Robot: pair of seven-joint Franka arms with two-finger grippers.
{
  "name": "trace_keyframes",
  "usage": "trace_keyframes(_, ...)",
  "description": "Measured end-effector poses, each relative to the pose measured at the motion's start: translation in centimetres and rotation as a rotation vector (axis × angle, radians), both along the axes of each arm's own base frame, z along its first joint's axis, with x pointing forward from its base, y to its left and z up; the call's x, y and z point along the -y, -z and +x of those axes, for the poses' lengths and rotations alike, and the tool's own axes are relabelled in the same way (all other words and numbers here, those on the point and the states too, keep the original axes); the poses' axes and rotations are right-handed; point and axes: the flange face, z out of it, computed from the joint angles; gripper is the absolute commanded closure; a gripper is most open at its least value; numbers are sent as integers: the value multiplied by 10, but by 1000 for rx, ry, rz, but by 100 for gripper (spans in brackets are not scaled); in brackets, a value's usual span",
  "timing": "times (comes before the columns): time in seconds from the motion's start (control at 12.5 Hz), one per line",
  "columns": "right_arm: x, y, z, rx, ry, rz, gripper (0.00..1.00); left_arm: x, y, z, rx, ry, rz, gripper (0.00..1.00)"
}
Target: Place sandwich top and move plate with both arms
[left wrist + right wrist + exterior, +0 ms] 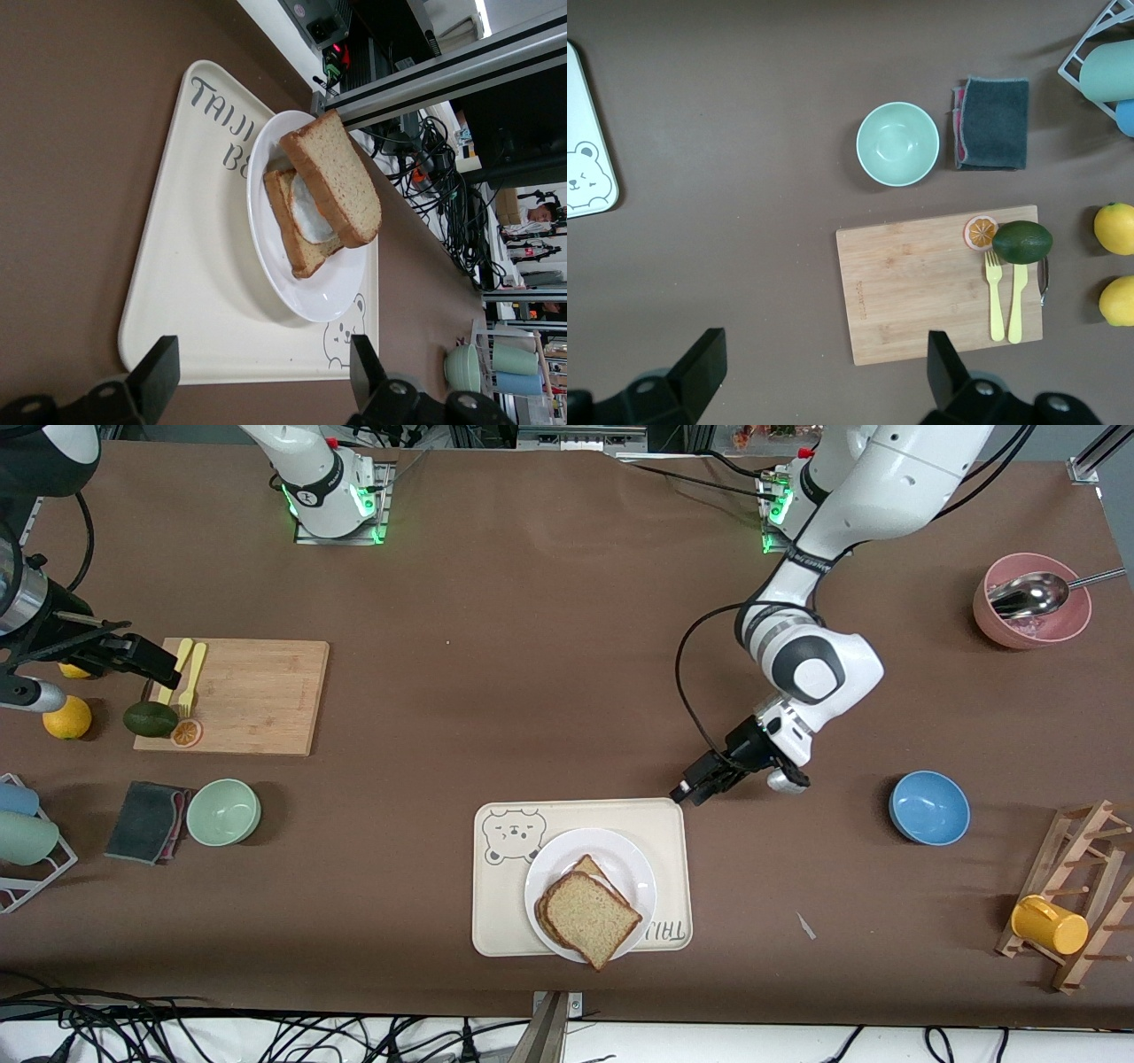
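we saw the sandwich top (591,918) lying askew on the egg slice (297,232) on the plate (560,864), which sat in the tray (496,895); one corner pointed toward the front camera. the egg showed only in the left wrist view. the left end effector (688,792), spread wide and empty, hovered over the tray's corner. the right end effector (146,661), also wide, waited above the cutting board (257,695).
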Motion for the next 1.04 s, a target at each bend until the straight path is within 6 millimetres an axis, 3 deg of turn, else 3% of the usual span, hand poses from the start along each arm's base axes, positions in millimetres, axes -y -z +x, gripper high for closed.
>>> trace_keyframes(0.32,0,0,0,0,0,0,0,-22,-25,13,56,72,-61,15)
trace_keyframes(0.56,-2,0,0,1,5,30,0,-42,-43,24,-16,111,-56,15)
trace_keyframes(0.8,5,0,0,-2,28,75,0,-61,-82,41,-148,188,16,14)
trace_keyframes(1.04,6,0,0,-2,30,76,0,-66,-112,44,-204,204,132,7)
